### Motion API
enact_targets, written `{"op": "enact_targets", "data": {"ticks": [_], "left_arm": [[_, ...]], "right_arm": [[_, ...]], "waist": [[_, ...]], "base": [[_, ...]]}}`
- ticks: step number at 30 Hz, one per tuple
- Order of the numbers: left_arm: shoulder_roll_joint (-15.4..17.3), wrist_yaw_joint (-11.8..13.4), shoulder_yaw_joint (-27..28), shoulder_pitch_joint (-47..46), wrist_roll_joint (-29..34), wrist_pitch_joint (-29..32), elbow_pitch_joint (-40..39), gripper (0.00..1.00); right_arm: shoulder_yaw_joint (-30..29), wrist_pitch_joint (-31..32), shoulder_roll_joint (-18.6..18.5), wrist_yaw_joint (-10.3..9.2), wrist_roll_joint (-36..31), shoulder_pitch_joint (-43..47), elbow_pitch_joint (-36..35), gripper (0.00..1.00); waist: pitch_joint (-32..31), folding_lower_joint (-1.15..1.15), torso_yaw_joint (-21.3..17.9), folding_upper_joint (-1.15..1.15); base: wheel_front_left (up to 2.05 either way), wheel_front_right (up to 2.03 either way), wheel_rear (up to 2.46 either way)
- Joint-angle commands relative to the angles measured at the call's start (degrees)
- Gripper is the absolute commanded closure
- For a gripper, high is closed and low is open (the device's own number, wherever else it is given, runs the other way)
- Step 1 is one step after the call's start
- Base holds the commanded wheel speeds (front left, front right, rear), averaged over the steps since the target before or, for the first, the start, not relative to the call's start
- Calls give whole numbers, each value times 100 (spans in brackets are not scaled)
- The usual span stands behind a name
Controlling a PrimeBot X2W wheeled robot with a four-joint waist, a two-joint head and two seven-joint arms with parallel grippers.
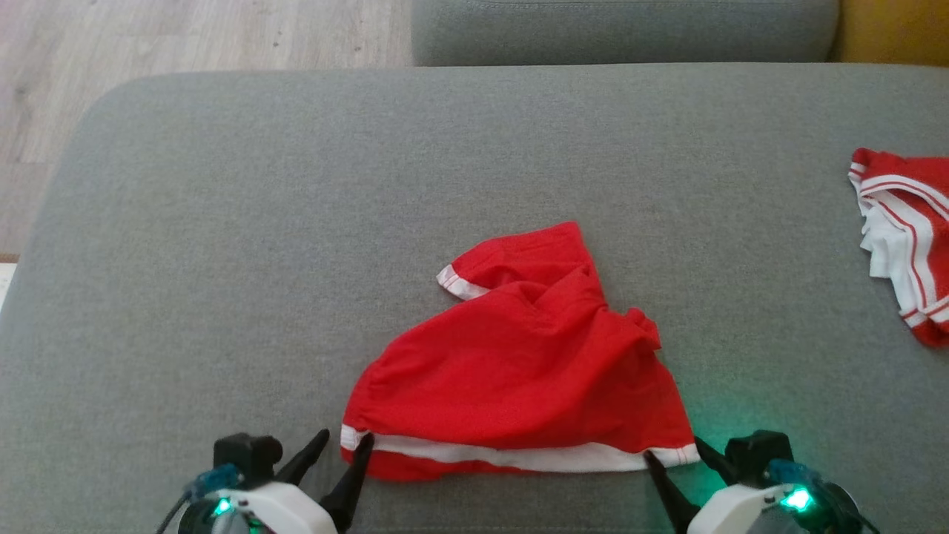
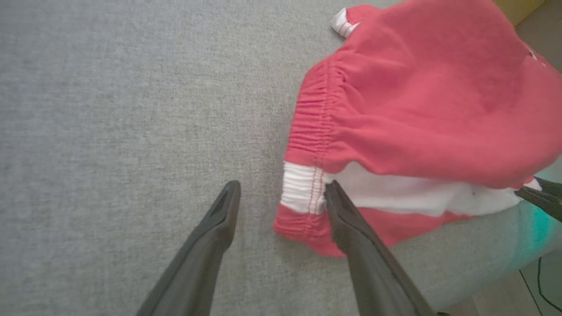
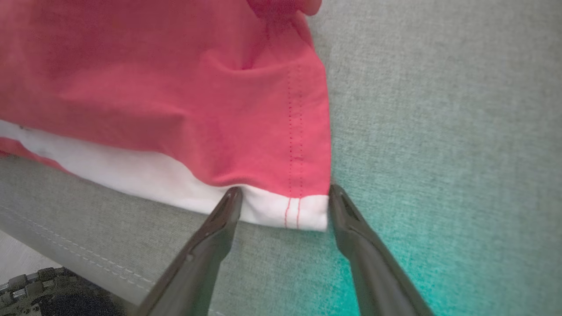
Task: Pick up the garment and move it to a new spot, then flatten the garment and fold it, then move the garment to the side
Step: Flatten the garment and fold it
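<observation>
The garment (image 1: 519, 363) is a pair of red shorts with white trim, lying rumpled on the grey couch cushion (image 1: 222, 222), its white band along the near edge. My left gripper (image 1: 345, 443) stands open at the band's left corner, where its right finger (image 2: 351, 219) touches the white-banded corner of the garment (image 2: 417, 109) and its left finger rests on bare cushion. My right gripper (image 1: 673, 452) is open too, its fingers (image 3: 224, 219) straddling the right corner of the garment (image 3: 175, 96), with the white hem corner between them.
A second red and white garment (image 1: 908, 237) lies at the cushion's right edge. The couch backrest (image 1: 623, 30) runs along the far side. Wooden floor (image 1: 148, 37) lies beyond the far left corner. The cushion's front seam (image 3: 66, 254) runs just below the shorts.
</observation>
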Motion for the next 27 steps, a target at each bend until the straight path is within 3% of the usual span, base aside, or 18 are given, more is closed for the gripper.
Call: {"op": "enact_targets", "data": {"ticks": [1, 2, 3, 4, 5, 6, 11, 14, 24, 27], "left_arm": [[105, -34, 145, -309, -74, -56, -123, 0], [112, -34, 120, -322, -118, -53, -96, 5], [118, -34, 84, -339, -161, -53, -77, 22], [125, -34, 28, -361, -209, -45, -60, 47], [139, -34, -48, -386, -255, -30, -49, 70], [157, -34, -137, -409, -313, -3, -40, 100], [281, -34, -379, -470, -633, 53, -140, 100], [403, -34, -344, -406, -1047, 129, -710, 100], [1075, 100, 152, -473, -2159, 1242, -4347, 100], [1054, 208, 384, -853, -2638, 1525, -5416, 100]], "right_arm": [[159, 41, -120, -5, 47, -224, -44, 6], [176, 66, -103, -5, 82, -252, -25, 25], [195, 83, -87, -5, 127, -288, -9, 63], [205, 78, -83, -5, 155, -330, 6, 100], [225, 78, -90, -5, 176, -367, 27, 100], [206, 51, -65, -5, 247, -398, 34, 100], [-254, -37, 171, -5, 838, -441, -124, 100], [-675, 49, 265, -5, 1540, -410, -753, 100], [-2145, 1250, 429, -5, 3581, -316, -3896, 100], [-2518, 1657, 471, -5, 3949, -498, -4778, 100]], "waist": [[5, 0, -23, 0], [7, 0, -37, 0], [12, 0, -49, 0], [13, 0, -56, 0], [10, 0, -58, 0], [1, 0, -62, 0], [-73, 0, -77, 0], [-161, 0, -115, 0], [-266, 0, -263, 0], [-157, 0, -325, 0]], "base": [[0, 0, 0], [0, 0, 0], [0, 0, 0], [0, 0, 0], [0, 0, 0], [0, 0, 0], [0, 0, 0], [0, 0, 0], [0, 0, 0], [0, 0, 0]]}}
